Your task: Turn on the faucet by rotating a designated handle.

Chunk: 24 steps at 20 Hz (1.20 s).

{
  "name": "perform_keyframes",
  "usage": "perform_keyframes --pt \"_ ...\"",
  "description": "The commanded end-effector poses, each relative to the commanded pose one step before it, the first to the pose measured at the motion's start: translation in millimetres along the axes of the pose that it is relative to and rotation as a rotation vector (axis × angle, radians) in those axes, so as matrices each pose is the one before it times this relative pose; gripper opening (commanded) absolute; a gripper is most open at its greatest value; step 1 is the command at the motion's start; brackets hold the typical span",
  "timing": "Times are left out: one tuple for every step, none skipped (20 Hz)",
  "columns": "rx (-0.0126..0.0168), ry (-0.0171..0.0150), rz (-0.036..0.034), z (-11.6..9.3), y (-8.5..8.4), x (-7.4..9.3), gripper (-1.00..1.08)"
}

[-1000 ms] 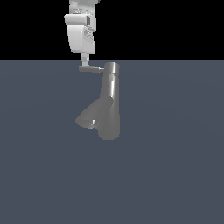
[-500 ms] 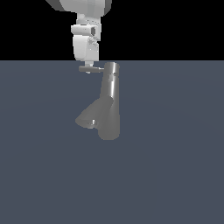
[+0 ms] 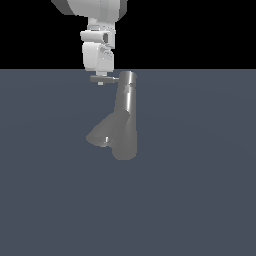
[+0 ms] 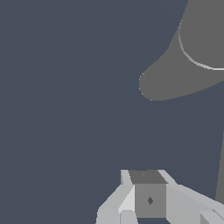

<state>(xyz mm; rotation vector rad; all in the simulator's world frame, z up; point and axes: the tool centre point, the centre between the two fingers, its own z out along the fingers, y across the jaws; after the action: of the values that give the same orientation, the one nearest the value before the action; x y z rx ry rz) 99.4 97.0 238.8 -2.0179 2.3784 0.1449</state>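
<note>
The grey metal faucet (image 3: 125, 117) stands on the floor, and its wide conical spout (image 3: 102, 135) branches toward the exterior view's left. The thin handle (image 3: 112, 78) sticks sideways from the cap toward that same side. My white gripper (image 3: 101, 80) hangs straight down onto the handle's outer end, and one fingertip shows just below the rod. In the wrist view my gripper (image 4: 148, 197) shows as pale fingers around a darker grey block, with the faucet (image 4: 192, 65) beyond. Whether the fingers clamp the rod is hidden.
A flat blue-grey floor (image 3: 200, 200) spreads all around the faucet. A black background fills the upper part of the exterior view behind the arm (image 3: 97, 15).
The arm has come down and slightly toward the exterior view's right, bringing the fingertips from just above the handle to its level. The handle has barely moved.
</note>
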Motion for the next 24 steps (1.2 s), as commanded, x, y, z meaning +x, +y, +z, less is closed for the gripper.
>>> perform_keyframes --pt "-0.00666 0.00047 0.01135 2.69 0.32 0.59 -1.00" --pt "-0.00115 0.00000 0.00198 0.49 0.02 0.11 -1.00" --pt "-0.00035 0.00000 0.00060 0.14 0.04 -0.01 -1.00" --pt "0.00000 0.00000 0.00000 0.00 0.00 0.00 -1.00" --pt "0.00000 0.00000 0.00000 0.00 0.00 0.00 -1.00" --pt "0.00000 0.00000 0.00000 0.00 0.00 0.00 -1.00" --pt "0.00030 0.00006 -0.00062 -0.07 -0.04 0.09 -1.00" --pt "0.00000 0.00000 0.00000 -1.02 2.56 -0.18 -1.00" --pt "0.00000 0.00000 0.00000 -1.03 2.57 -0.18 -1.00" --pt "0.00000 0.00000 0.00000 -1.03 2.58 -0.18 -1.00" --pt "0.00000 0.00000 0.00000 -1.04 2.59 -0.18 -1.00" --pt "0.00000 0.00000 0.00000 -1.04 2.61 -0.18 -1.00" --pt "0.00000 0.00000 0.00000 -1.05 2.62 -0.18 -1.00" --pt "0.00000 0.00000 0.00000 -1.05 2.63 -0.19 -1.00" --pt "0.00000 0.00000 0.00000 -1.05 2.64 -0.19 -1.00" --pt "0.00000 0.00000 0.00000 -1.06 2.65 -0.19 -1.00" --pt "0.00000 0.00000 0.00000 -1.06 2.66 -0.19 -1.00" --pt "0.00000 0.00000 0.00000 -1.07 2.67 -0.19 -1.00" --pt "0.00000 0.00000 0.00000 -1.07 2.68 -0.19 -1.00" --pt "0.00000 0.00000 0.00000 -1.08 2.68 -0.19 -1.00" --pt "0.00000 0.00000 0.00000 -1.08 2.69 -0.19 -1.00" --pt "0.00000 0.00000 0.00000 -1.08 2.70 -0.19 -1.00" --pt "0.00000 0.00000 0.00000 -1.09 2.71 -0.19 -1.00" --pt "0.00000 0.00000 0.00000 -1.09 2.71 -0.19 -1.00"
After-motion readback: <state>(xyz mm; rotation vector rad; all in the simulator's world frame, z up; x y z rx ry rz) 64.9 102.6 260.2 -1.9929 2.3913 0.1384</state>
